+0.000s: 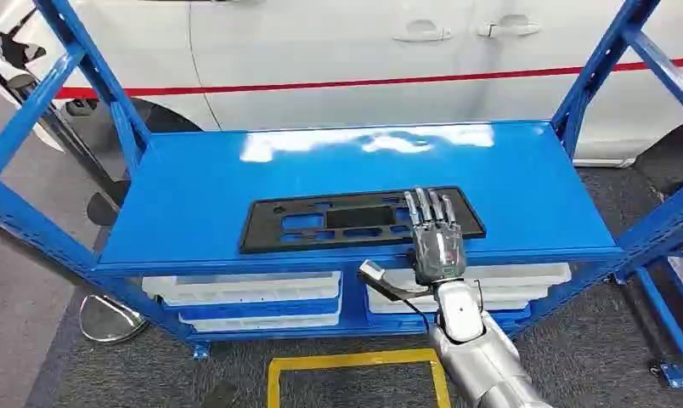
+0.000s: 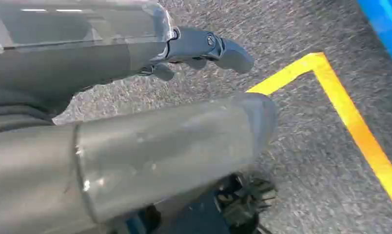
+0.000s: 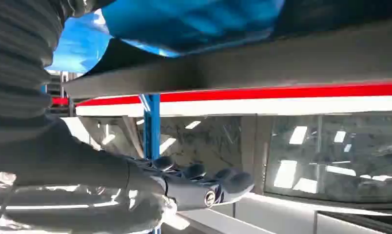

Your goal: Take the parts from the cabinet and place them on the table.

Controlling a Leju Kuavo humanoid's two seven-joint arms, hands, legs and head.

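Observation:
A flat black plastic part (image 1: 321, 223) with several cut-outs lies along the front of the blue cabinet's top shelf (image 1: 321, 161). My right hand (image 1: 436, 238) rests on the part's right end, fingers stretched flat over it and the wrist camera sticking out to the side, in front of the shelf's front edge. In the right wrist view the right hand (image 3: 135, 185) shows its dark fingers (image 3: 208, 187) extended, with the part's dark edge (image 3: 233, 68) close by. My left hand (image 2: 160, 146) hangs over the grey floor, holding nothing, fingers apart.
White bins (image 1: 245, 289) sit on the lower shelf. Blue uprights (image 1: 92, 76) frame both sides of the cabinet. A white car with a red stripe (image 1: 364, 42) stands right behind. Yellow floor tape (image 1: 355, 361) marks a box in front, and a round metal base (image 1: 109, 319) lies at the left.

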